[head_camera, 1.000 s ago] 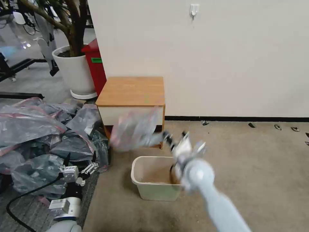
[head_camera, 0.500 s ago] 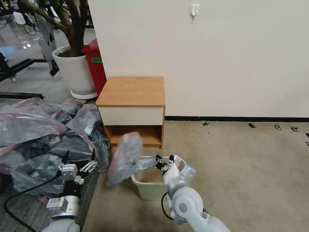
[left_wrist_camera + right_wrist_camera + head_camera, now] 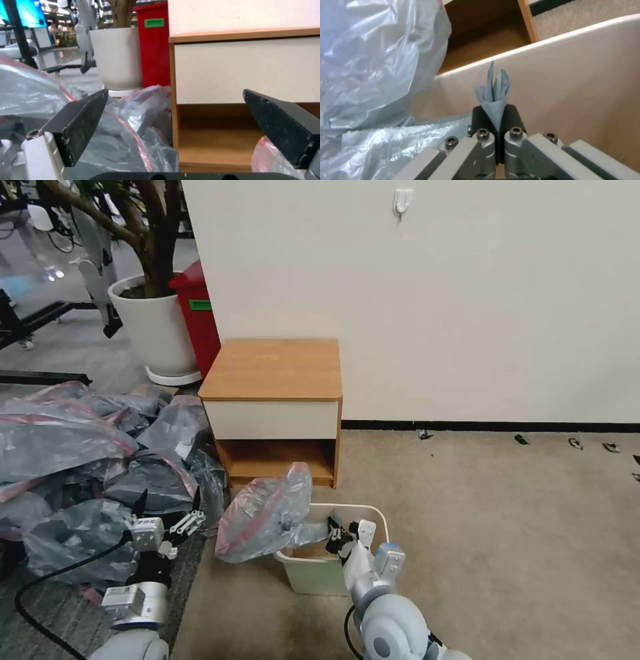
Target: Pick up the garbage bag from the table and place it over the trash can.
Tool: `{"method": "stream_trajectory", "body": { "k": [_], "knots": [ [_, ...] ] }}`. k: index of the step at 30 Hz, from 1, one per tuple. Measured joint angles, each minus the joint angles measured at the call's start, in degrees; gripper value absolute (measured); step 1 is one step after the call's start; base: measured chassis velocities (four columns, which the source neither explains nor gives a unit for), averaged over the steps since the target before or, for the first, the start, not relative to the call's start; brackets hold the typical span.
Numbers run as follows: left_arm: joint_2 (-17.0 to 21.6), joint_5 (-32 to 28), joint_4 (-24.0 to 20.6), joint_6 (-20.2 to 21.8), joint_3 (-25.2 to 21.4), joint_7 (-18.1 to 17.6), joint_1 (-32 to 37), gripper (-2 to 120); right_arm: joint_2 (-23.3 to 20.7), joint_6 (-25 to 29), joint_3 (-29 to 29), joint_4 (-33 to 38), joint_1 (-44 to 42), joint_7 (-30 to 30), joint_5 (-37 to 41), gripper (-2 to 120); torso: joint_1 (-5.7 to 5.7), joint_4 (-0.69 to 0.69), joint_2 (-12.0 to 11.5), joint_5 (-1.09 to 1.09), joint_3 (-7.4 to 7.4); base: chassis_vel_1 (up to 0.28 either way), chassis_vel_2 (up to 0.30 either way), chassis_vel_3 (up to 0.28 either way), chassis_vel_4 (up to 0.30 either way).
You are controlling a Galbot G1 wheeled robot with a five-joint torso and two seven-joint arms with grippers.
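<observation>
1. One cream trash can (image 3: 328,573) stands on the carpet in front of the table (image 3: 273,370), lower than it and just apart from its open shelf.
2. The right gripper (image 3: 337,537) is low over the can's opening, its fingers (image 3: 483,120) pinched tight on a twisted corner of the garbage bag (image 3: 263,513); in the right wrist view a small tuft of grey plastic (image 3: 495,95) pokes up between the closed pads, with the can's inner wall (image 3: 580,82) right behind it.
3. The rest of the bag balloons out over the can's left rim, hanging outside the can and in front of the table's lower shelf; its pink-red band curves across the side facing the camera. Whether its lowest edge touches the carpet is hard to tell.
4. The left gripper (image 3: 167,513) is low at the robot's left, over the edge of the heap of bags (image 3: 73,467), its two dark fingers (image 3: 81,120) spread wide with nothing between them. In its wrist view the table's white drawer front (image 3: 246,70) and shelf lie ahead.
5. The heap of grey-pink bags spreads over the floor left of the table, pressing against its side; the separate bags in it cannot be counted.
6. Behind the heap stand one white plant pot (image 3: 157,330) with a tree and one red bin (image 3: 198,317) against the wall.
7. One small white hook (image 3: 402,200) is high on the wall to the right of the table, whose top is bare.
</observation>
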Motion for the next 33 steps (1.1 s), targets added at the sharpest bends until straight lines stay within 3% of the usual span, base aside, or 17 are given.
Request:
{"method": "stream_trajectory", "body": {
  "k": [10, 18, 27, 28, 33],
  "knots": [
    [0.1, 0.1, 0.2, 0.0, 0.5, 0.1, 0.0, 100, -1.8, 0.0, 0.1, 1.1, -1.1, 0.1, -3.1, 28, 0.0, 0.0, 0.0, 0.0, 0.0, 0.0, 0.0, 0.0, 0.0],
    [-0.1, 0.4, 0.4, 0.0, 1.2, 0.3, -0.2, 100, -2.6, -0.9, 1.3, 3.0, -1.4, 0.9, -4.8, 63, 0.0, 0.0, 0.0, 0.0, 0.0, 0.0, 0.0, 0.0, 0.0],
    [0.5, 0.5, 0.3, -0.1, 1.6, 0.5, -0.2, 100, -3.4, -1.8, 3.8, 5.2, -2.5, 2.1, -7.4, 87, 0.0, 0.0, 0.0, 0.0, 0.0, 0.0, 0.0, 0.0, 0.0],
    [0.6, 0.6, 0.3, -0.1, 1.9, 0.7, -0.2, 100, -3.8, -2.3, 5.6, 6.4, -3.1, 3.1, -8.2, 96, 0.0, 0.0, 0.0, 0.0, 0.0, 0.0, 0.0, 0.0, 0.0],
    [1.0, -1.0, -1.0, -0.8, 2.3, 2.3, -0.2, 100, -4.6, -2.5, 8.9, 7.8, -4.2, 4.5, -8.3, 100, 0.01, 0.0, 0.0, 0.0, 0.0, 0.0, 0.0, 0.0, 0.0]
  ]
}}
